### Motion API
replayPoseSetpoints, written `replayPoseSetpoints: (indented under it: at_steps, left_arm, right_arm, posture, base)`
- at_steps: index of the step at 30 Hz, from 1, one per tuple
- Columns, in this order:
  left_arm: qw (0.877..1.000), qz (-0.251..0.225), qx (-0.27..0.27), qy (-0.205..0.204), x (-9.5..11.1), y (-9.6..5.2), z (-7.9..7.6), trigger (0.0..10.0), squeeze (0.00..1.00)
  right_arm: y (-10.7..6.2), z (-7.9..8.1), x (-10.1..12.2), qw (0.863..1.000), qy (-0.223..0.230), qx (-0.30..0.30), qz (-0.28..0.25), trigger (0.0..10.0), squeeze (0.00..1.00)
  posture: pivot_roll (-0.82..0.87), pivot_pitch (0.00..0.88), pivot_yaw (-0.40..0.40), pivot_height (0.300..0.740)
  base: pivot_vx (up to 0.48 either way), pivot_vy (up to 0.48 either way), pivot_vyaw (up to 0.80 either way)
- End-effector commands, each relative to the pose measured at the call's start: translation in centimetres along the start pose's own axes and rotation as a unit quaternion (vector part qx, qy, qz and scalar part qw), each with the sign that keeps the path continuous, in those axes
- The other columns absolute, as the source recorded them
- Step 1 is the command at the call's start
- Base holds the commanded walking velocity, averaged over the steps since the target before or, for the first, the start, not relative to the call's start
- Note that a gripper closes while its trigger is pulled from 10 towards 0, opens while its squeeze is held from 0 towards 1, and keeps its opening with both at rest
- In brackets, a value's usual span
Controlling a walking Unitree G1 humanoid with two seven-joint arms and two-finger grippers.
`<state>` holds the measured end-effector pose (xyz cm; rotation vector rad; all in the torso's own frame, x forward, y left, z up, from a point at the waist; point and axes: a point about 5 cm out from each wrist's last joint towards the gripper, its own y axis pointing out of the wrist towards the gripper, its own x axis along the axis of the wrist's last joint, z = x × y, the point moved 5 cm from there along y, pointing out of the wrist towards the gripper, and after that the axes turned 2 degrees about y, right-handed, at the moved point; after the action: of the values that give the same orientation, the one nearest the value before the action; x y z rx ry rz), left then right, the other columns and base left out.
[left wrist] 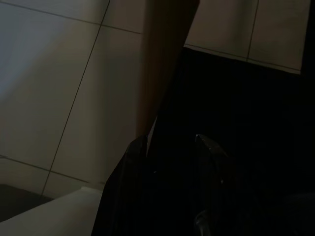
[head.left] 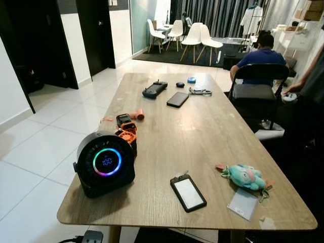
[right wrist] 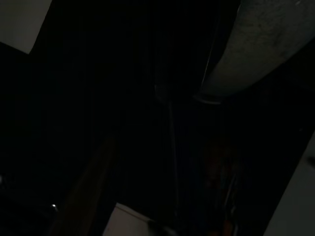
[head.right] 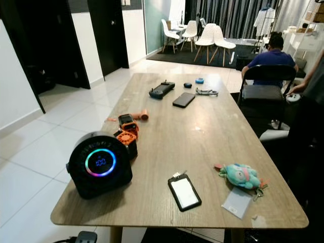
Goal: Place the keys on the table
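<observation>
One bunch of keys [head.left: 264, 192] lay on the long light-wood table [head.left: 202, 126], near its front right corner, tucked under a teal plush toy keychain [head.left: 245, 176] w/ only the metal ends poking out. Just beside it: one clear plastic card sleeve [head.left: 243, 204], and to the left one black-framed badge holder [head.left: 188, 193].

Left gripper [left wrist: 170, 162] hung low in shade by a table leg, over white floor tiles, well apart from the keys; its two black fingers [left wrist: 129, 167] stood a little apart w/ nothing between them. Right gripper: its wrist view was too dark, can't tell where it sat or how its fingers stood.

Front left of the table: one round black speaker w/ a glowing ring display [head.left: 104, 163], touching one orange-and-black gadget [head.left: 127, 132] behind it. Far end: one black handheld controller [head.left: 154, 89], one black phone [head.left: 177, 99], one pair of glasses [head.left: 200, 91], one small dark puck [head.left: 180, 84], one blue disc [head.left: 191, 80].

Room: glossy white tile floor [head.left: 45, 136], four white chairs [head.left: 195, 38] on a dark rug in the back. One person in a blue shirt [head.left: 260, 55] sat on a black chair at the table's right side, back to camera.
</observation>
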<state>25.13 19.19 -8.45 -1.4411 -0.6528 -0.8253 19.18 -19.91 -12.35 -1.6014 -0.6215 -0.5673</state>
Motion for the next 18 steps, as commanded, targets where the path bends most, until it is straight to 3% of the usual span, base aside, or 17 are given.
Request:
replayPoseSetpoints:
  at_steps: [1,6,14,18]
  left_arm:
    - [1.000,0.007,-0.001,0.002,-0.6,-0.2,0.1,10.0,0.00]
    - [1.000,0.000,-0.012,0.009,-0.5,-0.3,-0.2,10.0,0.00]
    - [0.997,-0.007,-0.058,0.051,-1.0,-0.9,-1.3,10.0,0.00]
    - [0.999,0.007,-0.044,0.026,-1.6,-1.0,-0.8,10.0,0.00]
  right_arm:
    - [-0.1,0.1,-0.4,1.000,0.002,0.001,0.008,10.0,0.00]
    - [0.0,0.2,-0.3,1.000,0.003,0.001,0.009,10.0,0.00]
    - [-0.1,0.2,-1.0,1.000,0.003,-0.001,0.031,10.0,0.00]
    - [-0.3,0.0,-1.6,0.999,0.007,-0.006,0.036,10.0,0.00]
  posture:
    - [0.02,0.082,0.032,0.740]
    - [0.02,0.083,0.033,0.740]
    - [0.02,0.087,0.032,0.740]
    - [0.02,0.089,0.031,0.740]
  base:
    - [0.000,0.000,0.00]
    - [0.000,0.000,0.00]
    - [0.000,0.000,0.00]
    - [0.000,0.000,0.00]
